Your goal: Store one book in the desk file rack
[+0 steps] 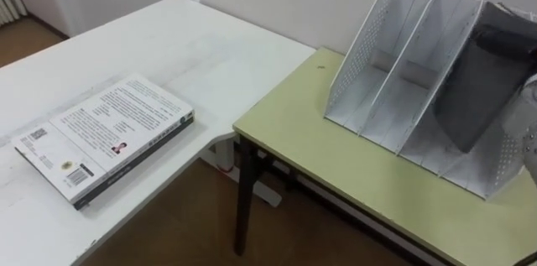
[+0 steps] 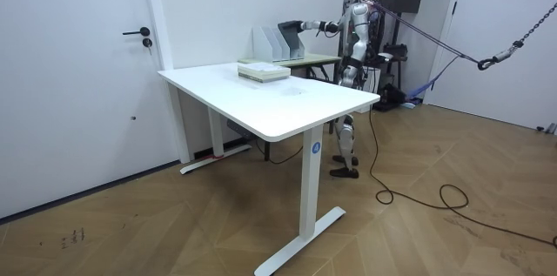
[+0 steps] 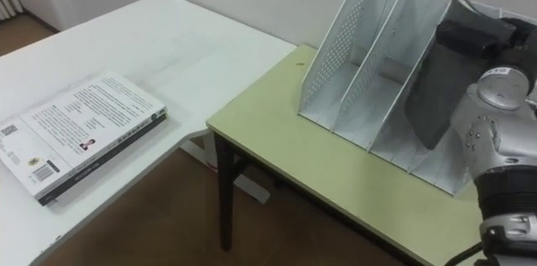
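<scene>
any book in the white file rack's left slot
No, the left slot of the white perforated file rack is empty; the right hand holds a dark book in its third slot from the left.

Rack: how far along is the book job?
Nearly done: a dark book stands, tilted, in the rack's third slot from the left; it looks mostly seated. In hand: the right robot hand grips the book's top, so it is not yet released. Left: let go and draw the arm clear. A white book lies flat on the table, untouched.
</scene>
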